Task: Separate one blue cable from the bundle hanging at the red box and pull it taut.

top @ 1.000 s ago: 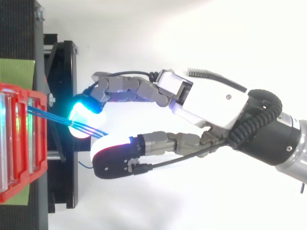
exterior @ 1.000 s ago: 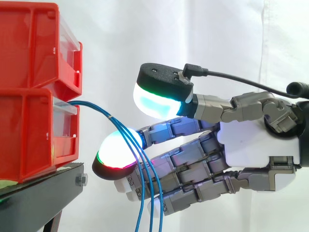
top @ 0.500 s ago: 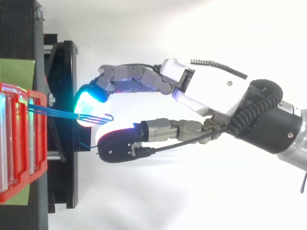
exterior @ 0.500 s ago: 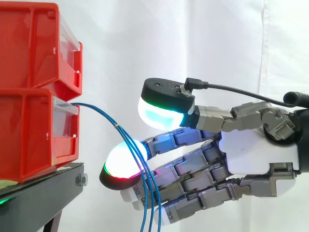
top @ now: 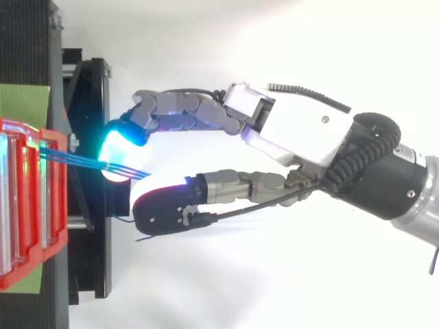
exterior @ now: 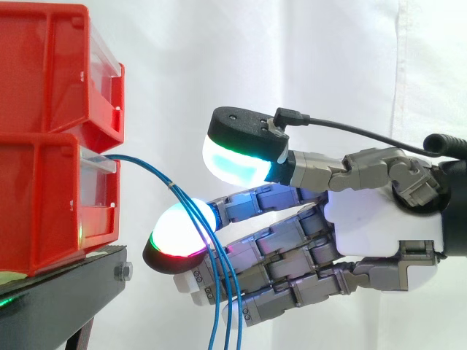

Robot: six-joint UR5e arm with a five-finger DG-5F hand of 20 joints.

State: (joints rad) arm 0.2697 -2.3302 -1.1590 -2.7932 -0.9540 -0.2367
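Blue cables [exterior: 146,163] leave the lower red box [exterior: 44,197] and drape over one glowing fingertip [exterior: 179,230]. The hand [exterior: 379,226] is released, with its thumb held apart above them.

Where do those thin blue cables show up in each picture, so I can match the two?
Side view: the thin blue cables leave the stacked red plastic bins at left, arc right, then hang across the robot's glowing fingers.
Top view: the cables form a short band running right from the bins, left of centre.
Shared landmark: the red bins.
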